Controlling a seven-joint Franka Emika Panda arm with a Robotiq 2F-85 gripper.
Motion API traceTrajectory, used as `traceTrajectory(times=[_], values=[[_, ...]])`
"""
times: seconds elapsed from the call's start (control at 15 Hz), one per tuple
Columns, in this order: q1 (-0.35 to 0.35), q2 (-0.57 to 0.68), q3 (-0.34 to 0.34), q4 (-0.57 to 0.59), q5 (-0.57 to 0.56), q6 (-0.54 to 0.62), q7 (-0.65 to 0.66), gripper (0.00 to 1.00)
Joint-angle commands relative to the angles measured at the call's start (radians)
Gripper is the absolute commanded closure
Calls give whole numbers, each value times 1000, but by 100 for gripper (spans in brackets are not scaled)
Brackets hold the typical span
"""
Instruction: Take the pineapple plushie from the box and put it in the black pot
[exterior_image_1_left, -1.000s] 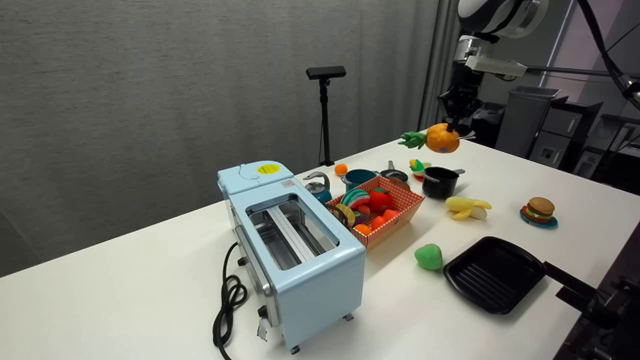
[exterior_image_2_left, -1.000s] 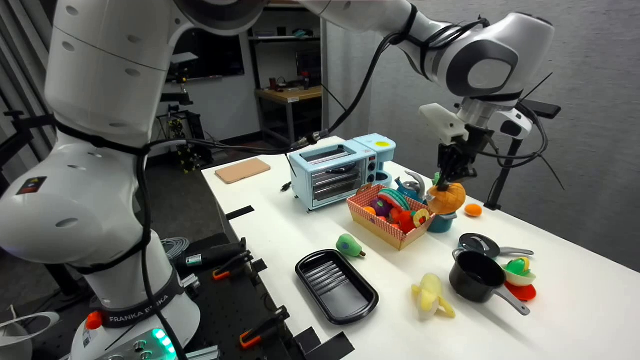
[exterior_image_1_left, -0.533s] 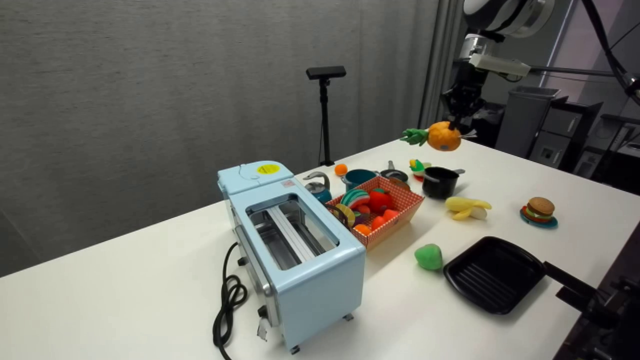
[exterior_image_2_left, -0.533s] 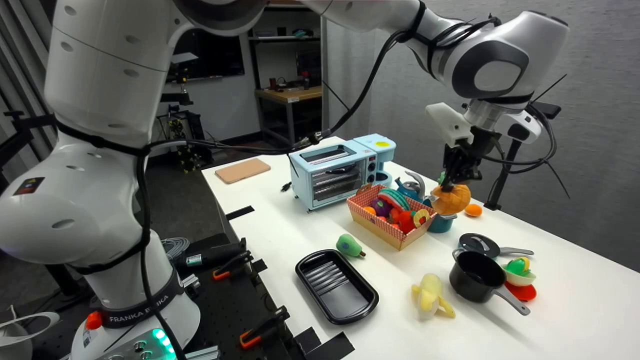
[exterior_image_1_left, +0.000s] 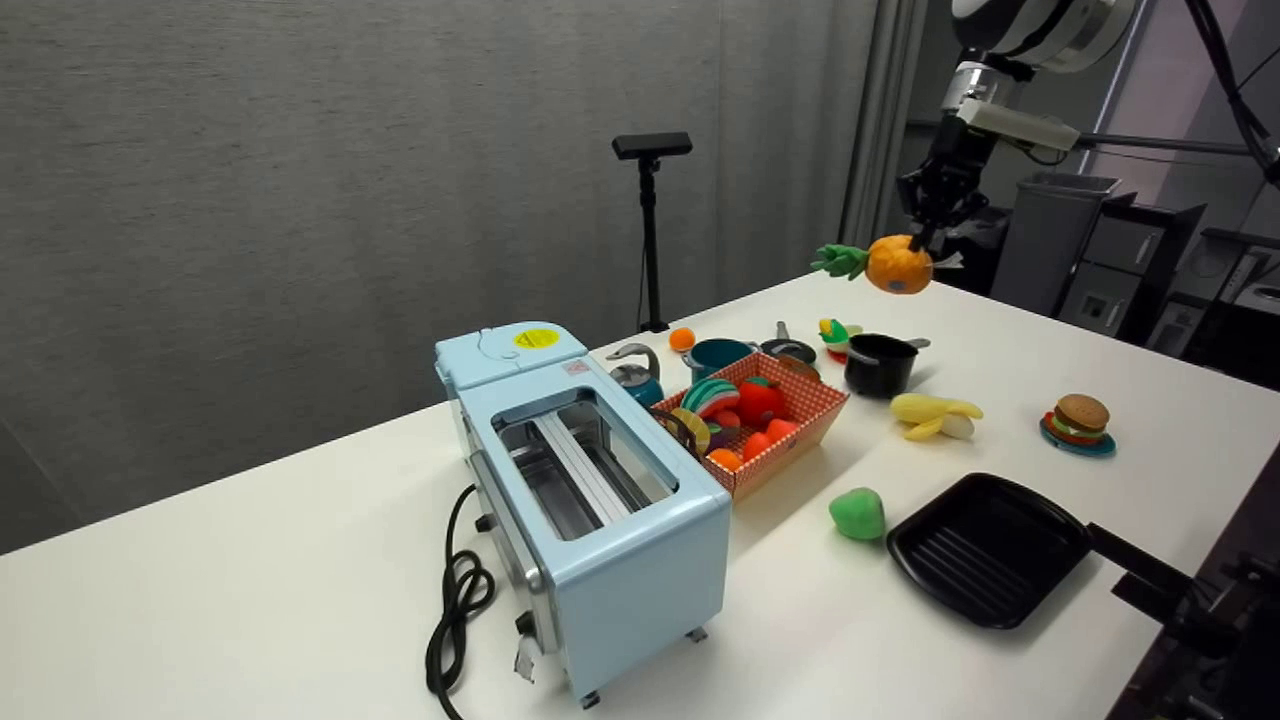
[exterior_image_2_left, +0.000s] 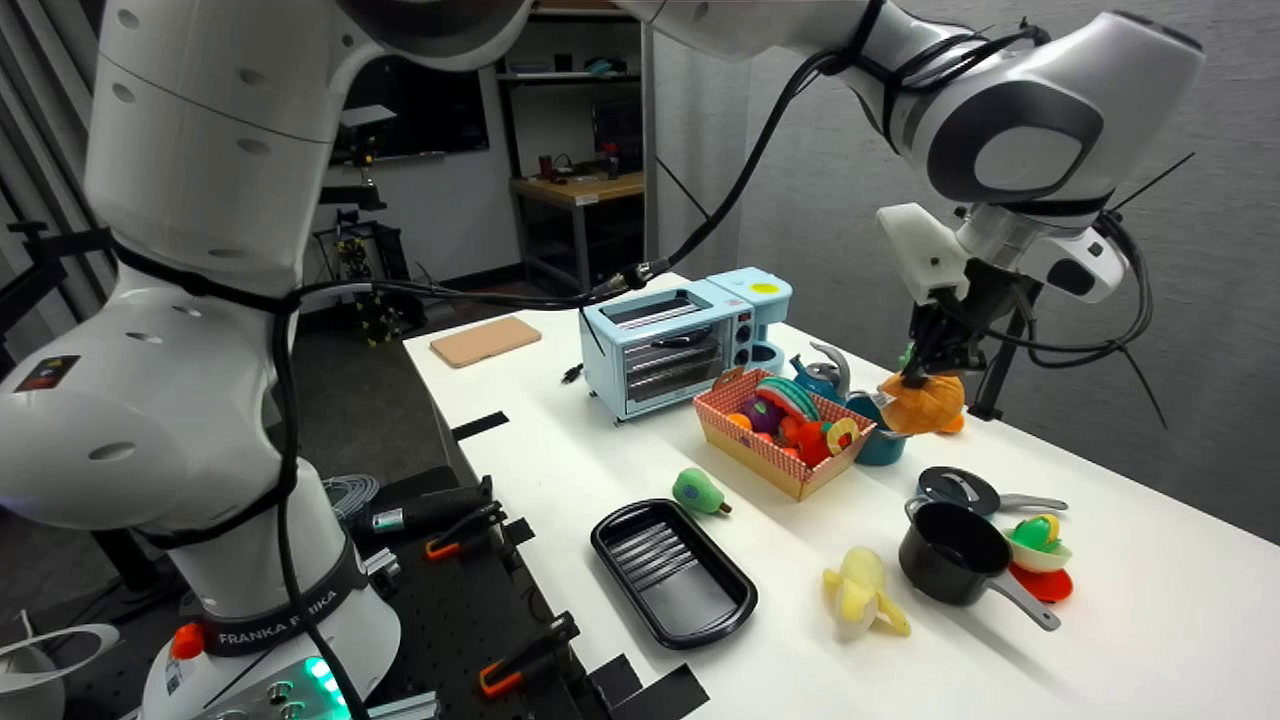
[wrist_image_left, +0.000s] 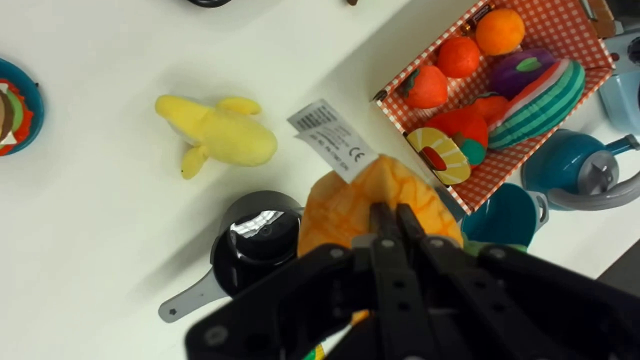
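The gripper (wrist_image_left: 395, 214) is grasping the pineapple plushie (exterior_image_1_left: 899, 267): its fingertips pinch a fold of the soft orange body and stand close together. You have the body from above, so the toy hangs sideways, with the green leafy tuft (exterior_image_1_left: 838, 261) pointing out at one end and the label (wrist_image_left: 334, 140) projecting at the other. Treat this hold as adequate for carrying, but expect possible sway.

The plushie is in the air, clear of the box (exterior_image_2_left: 752, 452); the height most likely keeps it above the surrounding rims. The black pot (exterior_image_2_left: 938, 573) stands upright and uncovered on the table (exterior_image_2_left: 1150, 660), able to receive it. In the wrist view the plushie shows between pot and box, not over the pot's middle. Centre the body before release; otherwise the tuft may catch the rim.

Compared with half a second earlier, the gripper and plushie stand farther right in both exterior views. In an exterior view the plushie now masks most of the round orange toy fruit (exterior_image_2_left: 955, 426). The box and pot are unmoved.
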Motion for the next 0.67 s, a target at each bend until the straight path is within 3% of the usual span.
traceTrajectory(times=[0.0, 0.6], values=[[-27, -17, -10, 3, 53, -28, -33, 99], [-47, -26, -20, -3, 63, -28, -47, 99]])
